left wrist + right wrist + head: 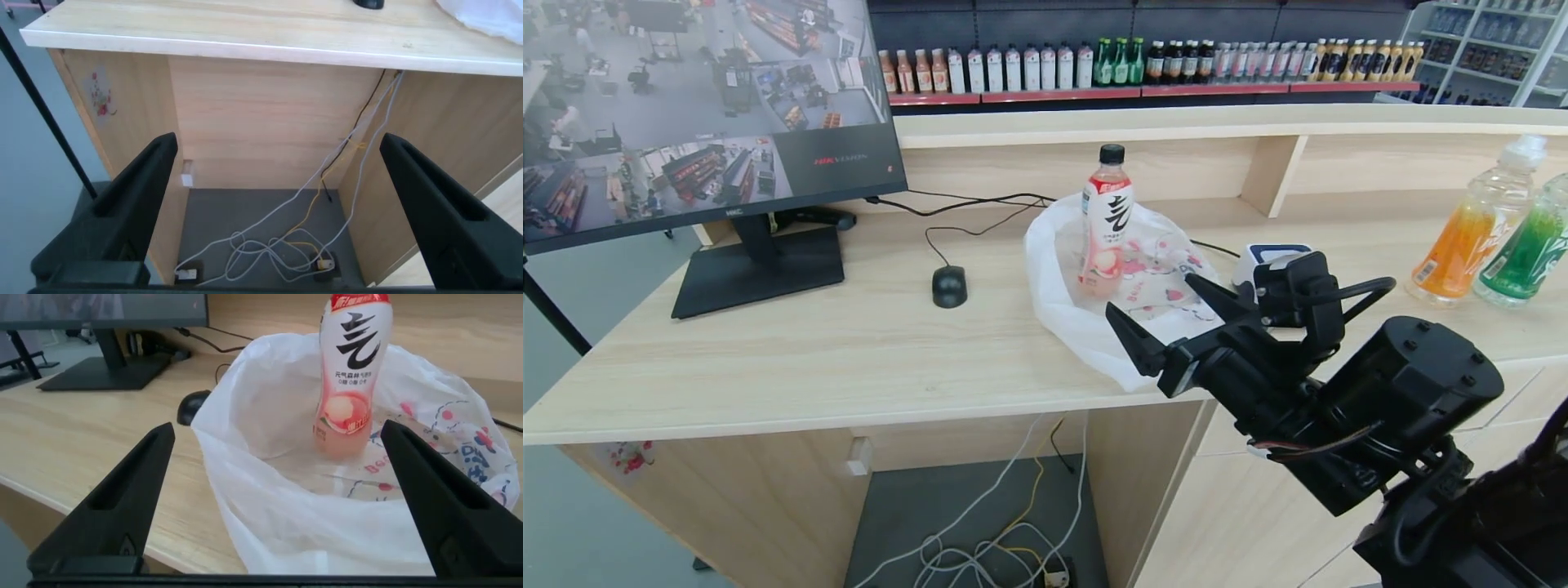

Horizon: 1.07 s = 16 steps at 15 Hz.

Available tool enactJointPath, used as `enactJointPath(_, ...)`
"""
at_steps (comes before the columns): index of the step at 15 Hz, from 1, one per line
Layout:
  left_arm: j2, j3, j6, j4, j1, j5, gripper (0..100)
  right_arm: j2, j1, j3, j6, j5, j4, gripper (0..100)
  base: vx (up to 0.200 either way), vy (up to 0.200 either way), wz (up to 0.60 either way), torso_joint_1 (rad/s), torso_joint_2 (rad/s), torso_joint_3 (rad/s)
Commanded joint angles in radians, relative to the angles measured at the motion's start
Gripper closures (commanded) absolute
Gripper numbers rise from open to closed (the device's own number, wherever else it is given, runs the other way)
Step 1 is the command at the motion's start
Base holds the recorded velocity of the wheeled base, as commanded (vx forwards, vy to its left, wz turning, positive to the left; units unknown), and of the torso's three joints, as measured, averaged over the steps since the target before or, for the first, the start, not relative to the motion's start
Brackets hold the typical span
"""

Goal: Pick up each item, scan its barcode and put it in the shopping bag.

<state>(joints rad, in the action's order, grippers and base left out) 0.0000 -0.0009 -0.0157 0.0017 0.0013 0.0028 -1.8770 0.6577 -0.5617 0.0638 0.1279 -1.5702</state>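
The pink bottle [1106, 224] stands in the shopping bag [1054, 269] — right gripper [1152, 296] gaping empty just before it, left gripper [278, 175] gaping low before the counter [245, 33] — so grasping the orange bottle [1462, 237], far right, likely comes next.

A pink drink bottle [1106, 229] carries a white label with one large black brush-stroke character; the smaller lines beneath are too small to read. The shopping bag [1168, 282] around it has blurred pink lettering. The monitor [686, 106] shows a small red-and-grey logo. An orange bottle [1462, 241] and a green bottle [1525, 249] bear barcode stickers, with no digits legible.
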Motion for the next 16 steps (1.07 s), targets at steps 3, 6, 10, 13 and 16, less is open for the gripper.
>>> enactJointPath(3, 0.0, 0.001, -0.001, 0.0, 0.0, 0.0, 0, 0.01, 0.0, 0.009, 0.001, -0.001, -0.001, 0, 0.0, -0.2, 0.0, -0.002, 0.0, 0.001)
enactJointPath(6, 0.0, 0.001, -0.001, 0.0, 0.0, 0.0, 0, 0.001, 0.0, 0.009, 0.001, -0.001, -0.001, 0, 0.0, -0.2, 0.0, 0.017, 0.0, -0.001)
enactJointPath(10, 0.0, -0.001, -0.004, 0.0, 0.0, 0.0, 0, 0.001, -0.003, 0.0, 0.001, -0.001, -0.001, 0, 0.0, -0.2, 0.0, 0.0, 0.0, 0.004)
enactJointPath(13, 0.0, -0.001, -0.004, 0.0, 0.0, 0.0, 0, 0.001, -0.01, -0.004, 0.001, -0.001, -0.001, 0, 0.0, -0.2, 0.0, 0.001, 0.0, -0.001)
enactJointPath(16, 0.0, -0.001, -0.004, 0.0, 0.0, 0.0, 0, -0.007, -0.01, -0.01, -0.001, -0.001, -0.001, 0, 0.0, -0.2, 0.0, 0.005, 0.0, 0.002)
